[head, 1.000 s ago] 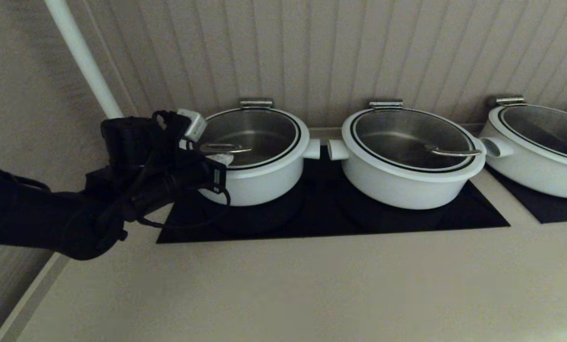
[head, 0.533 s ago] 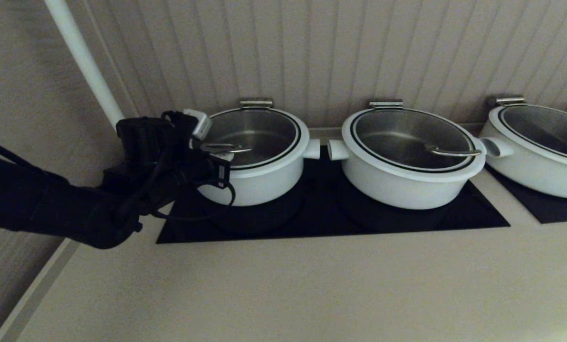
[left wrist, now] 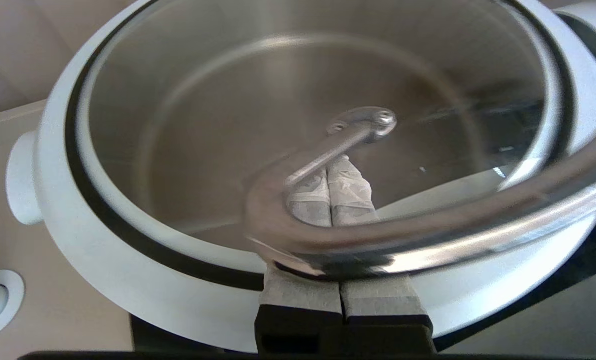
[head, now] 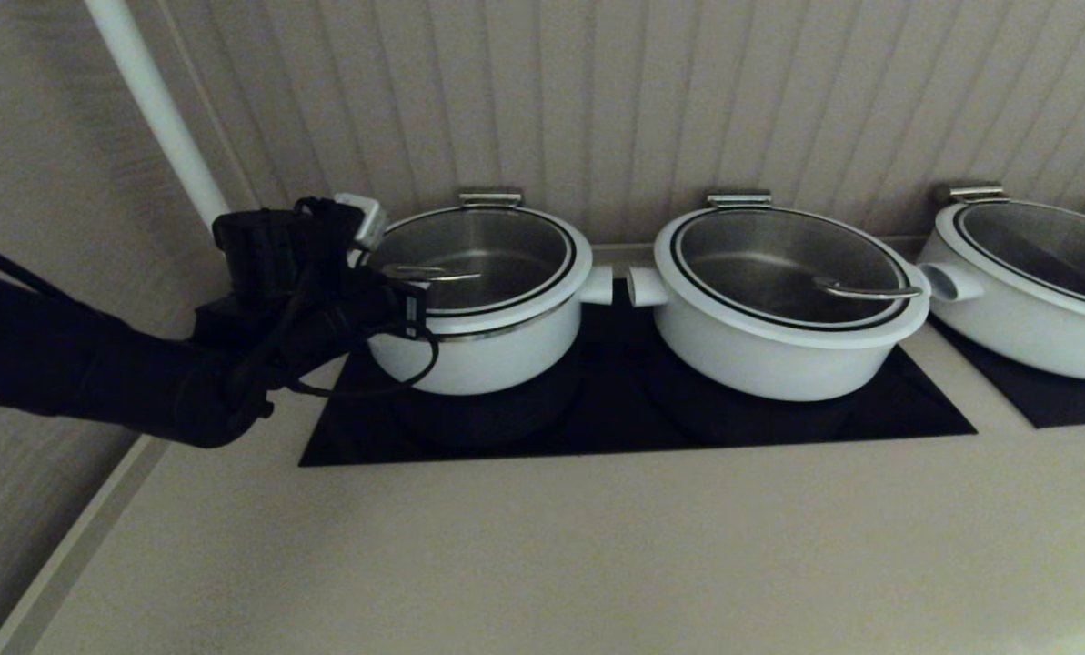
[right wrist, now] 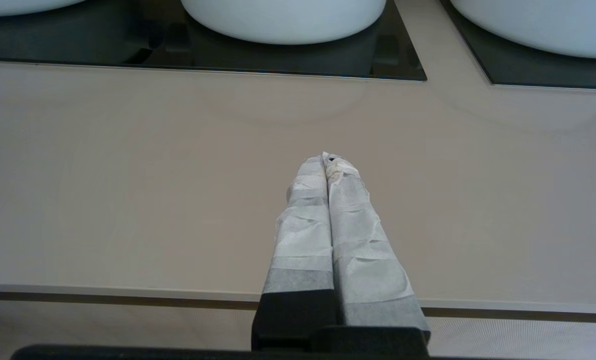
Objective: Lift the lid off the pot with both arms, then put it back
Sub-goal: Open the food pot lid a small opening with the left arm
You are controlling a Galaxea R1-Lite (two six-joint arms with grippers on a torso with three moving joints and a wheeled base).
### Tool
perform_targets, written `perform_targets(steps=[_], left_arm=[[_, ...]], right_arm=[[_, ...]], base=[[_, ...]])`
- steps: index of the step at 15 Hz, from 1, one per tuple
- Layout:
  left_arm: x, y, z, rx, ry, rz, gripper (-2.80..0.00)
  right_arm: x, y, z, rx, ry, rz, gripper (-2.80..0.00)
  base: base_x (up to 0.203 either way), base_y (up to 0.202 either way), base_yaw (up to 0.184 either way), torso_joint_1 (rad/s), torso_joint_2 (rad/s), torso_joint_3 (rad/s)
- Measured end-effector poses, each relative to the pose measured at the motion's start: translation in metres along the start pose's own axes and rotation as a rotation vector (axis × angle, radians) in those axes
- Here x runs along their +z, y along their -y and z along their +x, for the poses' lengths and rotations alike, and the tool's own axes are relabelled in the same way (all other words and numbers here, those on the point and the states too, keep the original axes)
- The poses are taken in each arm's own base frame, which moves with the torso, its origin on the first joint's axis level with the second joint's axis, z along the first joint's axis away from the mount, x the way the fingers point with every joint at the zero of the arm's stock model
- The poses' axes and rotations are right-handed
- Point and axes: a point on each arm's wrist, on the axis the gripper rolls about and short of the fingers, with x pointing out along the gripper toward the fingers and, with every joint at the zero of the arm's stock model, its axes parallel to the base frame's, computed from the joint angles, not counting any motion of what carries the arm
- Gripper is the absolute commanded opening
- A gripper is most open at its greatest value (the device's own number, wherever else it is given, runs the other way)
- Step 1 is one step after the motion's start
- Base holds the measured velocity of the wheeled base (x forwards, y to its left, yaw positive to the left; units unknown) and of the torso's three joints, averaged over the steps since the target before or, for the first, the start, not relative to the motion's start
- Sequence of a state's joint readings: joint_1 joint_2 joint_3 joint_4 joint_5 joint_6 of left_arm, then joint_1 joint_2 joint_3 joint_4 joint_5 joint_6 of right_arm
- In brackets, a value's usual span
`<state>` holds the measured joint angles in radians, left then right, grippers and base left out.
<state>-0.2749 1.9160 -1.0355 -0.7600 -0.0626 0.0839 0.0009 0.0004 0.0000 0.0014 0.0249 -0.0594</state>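
The pot [head: 487,355] stands at the left of the black cooktop, and its stub handle shows in the left wrist view [left wrist: 20,185]. The glass lid [head: 478,250] sits on it, its near edge raised so a steel band shows under the white rim. My left gripper [head: 407,280] is shut, its taped fingers together and pushed under the lid's wire loop handle [head: 428,273]. In the left wrist view the handle [left wrist: 402,235] lies across my left gripper [left wrist: 330,165], above the lid's glass [left wrist: 203,125]. My right gripper [right wrist: 327,159] is shut and empty, low over the counter near its front edge.
Two more white pots [head: 778,337] [head: 1024,309] with lids stand to the right, one on the same black cooktop [head: 597,428] and one on another. A panelled wall runs close behind. A white pipe [head: 155,109] rises at the left. The beige counter [head: 551,546] lies in front.
My left gripper has risen a little under the wire handle. The lid's near edge has lifted with it, and a steel band now shows between the lid and the pot.
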Motion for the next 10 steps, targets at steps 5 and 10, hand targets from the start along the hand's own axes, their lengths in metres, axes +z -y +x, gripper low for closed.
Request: perform_targets(steps=[5, 10], left_arm=[[0.001, -0.003, 0.002, 0.006, 0.006, 0.0, -2.8], [0.02, -0.005, 0.005, 0.011, 0.07, 0.016, -2.8]], right_arm=[[0.0, 0.0, 0.0, 0.0, 0.0, 0.0, -2.8], [0.0, 0.0, 0.0, 0.001, 0.0, 0.0, -2.8]], base=[[0.0, 0.0, 0.0, 0.0, 0.0, 0.0], [0.0, 0.0, 0.0, 0.0, 0.0, 0.0]])
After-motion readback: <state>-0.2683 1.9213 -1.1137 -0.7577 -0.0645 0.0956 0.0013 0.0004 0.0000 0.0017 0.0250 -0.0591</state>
